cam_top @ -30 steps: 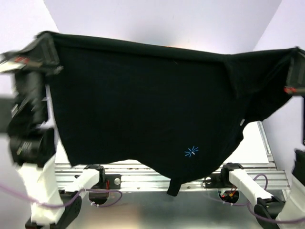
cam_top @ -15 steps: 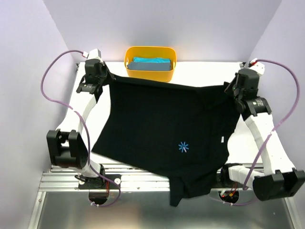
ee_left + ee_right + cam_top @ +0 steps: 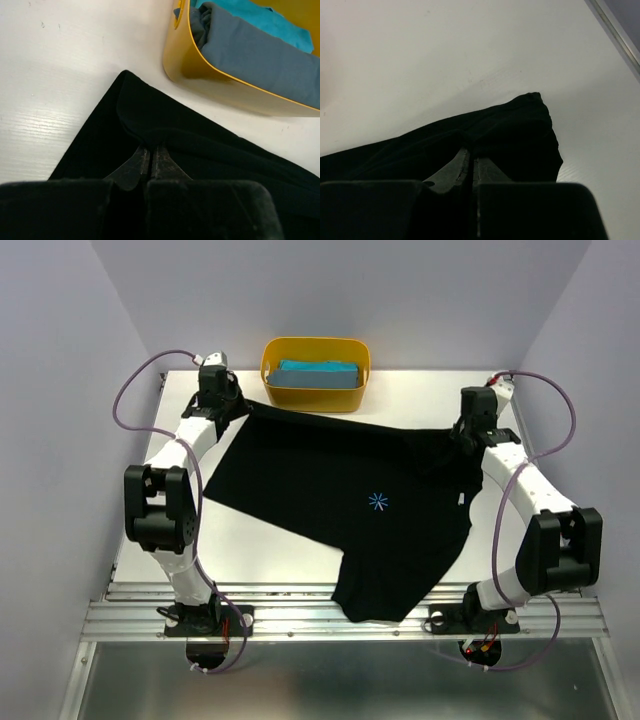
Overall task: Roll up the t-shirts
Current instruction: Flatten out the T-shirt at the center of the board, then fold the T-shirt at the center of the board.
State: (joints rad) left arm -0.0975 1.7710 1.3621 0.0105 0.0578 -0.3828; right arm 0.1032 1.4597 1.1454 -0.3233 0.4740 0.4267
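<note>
The black t-shirt [image 3: 340, 490] lies spread on the white table, with a small blue star mark near its middle and its near part hanging over the front edge. My left gripper [image 3: 237, 405] is shut on its far left corner [image 3: 135, 107], next to the tub. My right gripper [image 3: 458, 436] is shut on its far right corner [image 3: 520, 125]. Both pinch the cloth a little above the table. The teal-blue t-shirt [image 3: 318, 367] lies folded in the yellow tub, and shows in the left wrist view [image 3: 265, 20].
The yellow plastic tub [image 3: 272, 390] stands at the back middle of the table, its wall [image 3: 225, 85] close to my left gripper. A grey folded cloth [image 3: 260, 55] lies in it too. The table's metal rail [image 3: 300, 615] runs along the front.
Both grippers have come down and forward from holding the black t-shirt up in the air; the shirt now lies spread on the table, still pinched at both far corners.
</note>
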